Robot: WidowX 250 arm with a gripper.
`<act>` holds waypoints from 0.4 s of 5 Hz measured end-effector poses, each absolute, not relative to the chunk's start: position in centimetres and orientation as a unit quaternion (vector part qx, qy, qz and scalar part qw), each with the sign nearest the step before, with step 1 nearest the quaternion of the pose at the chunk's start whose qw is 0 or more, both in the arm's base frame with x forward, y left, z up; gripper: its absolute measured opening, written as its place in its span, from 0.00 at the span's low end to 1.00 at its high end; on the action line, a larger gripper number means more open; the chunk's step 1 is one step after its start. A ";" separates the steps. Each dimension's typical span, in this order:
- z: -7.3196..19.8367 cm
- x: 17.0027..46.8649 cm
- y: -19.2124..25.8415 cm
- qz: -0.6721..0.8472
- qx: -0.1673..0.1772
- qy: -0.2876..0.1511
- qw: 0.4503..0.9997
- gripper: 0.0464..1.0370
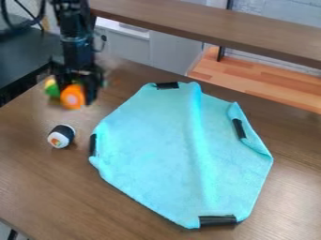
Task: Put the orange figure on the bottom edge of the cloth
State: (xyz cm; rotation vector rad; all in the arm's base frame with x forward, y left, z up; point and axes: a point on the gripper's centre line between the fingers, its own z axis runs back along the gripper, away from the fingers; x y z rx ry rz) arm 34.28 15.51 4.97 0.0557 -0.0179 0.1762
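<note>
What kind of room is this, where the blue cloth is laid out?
Probably a workshop or lab: a black robot arm hangs over a wooden table, and black tape sits on the blue cloth.

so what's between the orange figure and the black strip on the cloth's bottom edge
In the camera view, bare table comes after the orange figure, then the cloth itself, up to the black strip; no other object lies between.
</note>
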 end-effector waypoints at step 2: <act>4.8 34.4 6.1 -0.055 0.009 0.007 0.998 0.68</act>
